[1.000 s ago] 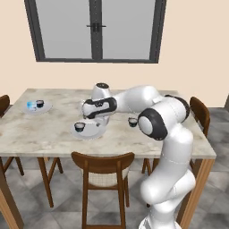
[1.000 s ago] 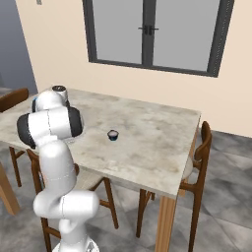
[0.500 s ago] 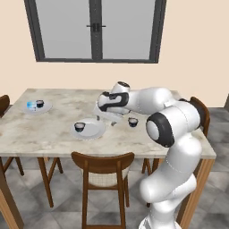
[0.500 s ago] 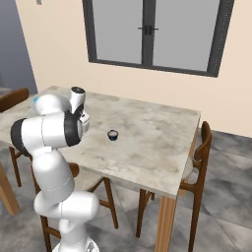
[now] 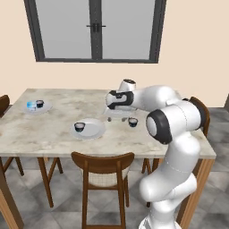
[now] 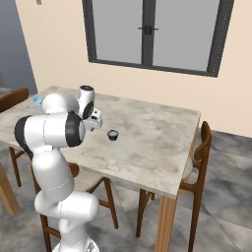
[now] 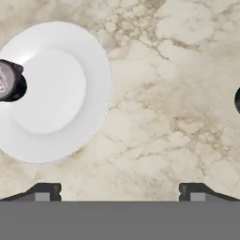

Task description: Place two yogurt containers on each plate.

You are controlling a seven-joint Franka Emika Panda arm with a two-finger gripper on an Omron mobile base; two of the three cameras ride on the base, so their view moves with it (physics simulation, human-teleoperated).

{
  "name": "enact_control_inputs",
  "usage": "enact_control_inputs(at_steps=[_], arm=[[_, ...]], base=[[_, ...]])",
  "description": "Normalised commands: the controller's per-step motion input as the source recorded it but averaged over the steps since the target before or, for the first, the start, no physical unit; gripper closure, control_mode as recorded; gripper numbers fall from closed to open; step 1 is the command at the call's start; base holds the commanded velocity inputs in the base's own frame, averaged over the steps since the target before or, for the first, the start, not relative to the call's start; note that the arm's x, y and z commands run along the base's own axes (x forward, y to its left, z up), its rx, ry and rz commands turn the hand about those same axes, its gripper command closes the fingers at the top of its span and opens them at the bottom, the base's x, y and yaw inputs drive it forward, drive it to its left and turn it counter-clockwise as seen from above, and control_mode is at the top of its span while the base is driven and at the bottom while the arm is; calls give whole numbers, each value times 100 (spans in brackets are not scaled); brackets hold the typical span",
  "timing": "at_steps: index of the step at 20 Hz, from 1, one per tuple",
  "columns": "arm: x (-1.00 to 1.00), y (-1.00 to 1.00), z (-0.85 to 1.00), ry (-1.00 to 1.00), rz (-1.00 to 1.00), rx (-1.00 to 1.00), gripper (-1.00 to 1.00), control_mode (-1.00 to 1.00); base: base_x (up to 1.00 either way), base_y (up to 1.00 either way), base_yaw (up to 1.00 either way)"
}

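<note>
One cup (image 5: 133,121) sits loose mid-table; the gripper (image 5: 117,117), empty with fingers spread, risks tipping it on a misaligned descent.

Bare marble tabletop (image 7: 168,117) is seen directly beneath the gripper (image 7: 119,190), whose fingertips are spread wide with nothing between them. To one side the near plate (image 7: 89,56) is met, a yogurt cup (image 7: 10,80) seated at its far rim. A lone cup (image 5: 133,121) stands just beside the gripper on the other side.
</note>
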Motion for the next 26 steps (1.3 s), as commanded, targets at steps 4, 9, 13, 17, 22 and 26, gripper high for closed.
enact_control_inputs(at_steps=[4, 9, 13, 17, 22, 26], arm=[[18, -66, -1, -14, 34, -12, -100, -100], [6, -68, -3, -19, 36, -6, -100, -100], [19, -60, -4, -7, 31, -9, -100, -100], [14, -31, -8, 3, 18, -15, -100, -100], [10, -10, -21, 0, 11, -16, -100, -100], [22, 0, -26, 0, 4, -10, -100, -100]], base=[[0, 0, 0], [0, 0, 0], [0, 0, 0], [0, 0, 0], [0, 0, 0], [0, 0, 0]])
